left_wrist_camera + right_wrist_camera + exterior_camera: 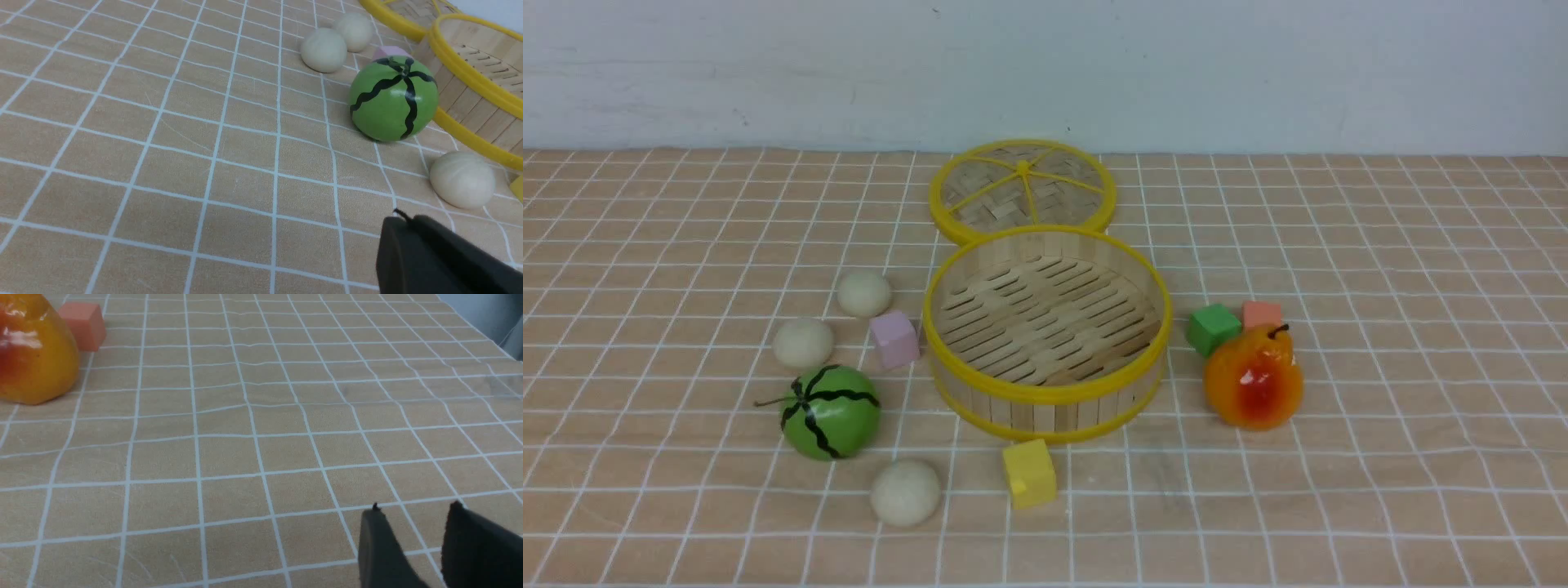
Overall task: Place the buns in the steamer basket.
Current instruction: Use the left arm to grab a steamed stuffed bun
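Clearly, all the buns (803,343) lie outside the basket (1045,398)

The basket stands near the middle of the counter (1421,327), and its slatted floor is fully in sight. The lid (1022,189) lies flat just behind it, toward the far edge.

All three buns are on the side of the left edge. The far bun (864,293) and the middle bun (803,343) lie close together. Beside them is a pink block (894,339), which sits just beside the basket wall. A melon (831,412) sits between the middle bun and the near bun (905,492), which is the closest to the near edge. A yellow block (1029,473) lies just in front of the basket, to the right of the near bun.

Toward the right edge, a pear (1254,377) stands near the basket, with a green block (1213,328) and an orange block (1262,314) just behind it.

The left gripper (402,218) hovers low over the counter near the near bun. Its fingers seem pressed together and grasp nothing. The right gripper (414,508) is low over the counter, well apart from the pear. Its fingers are a little parted and grasp nothing.
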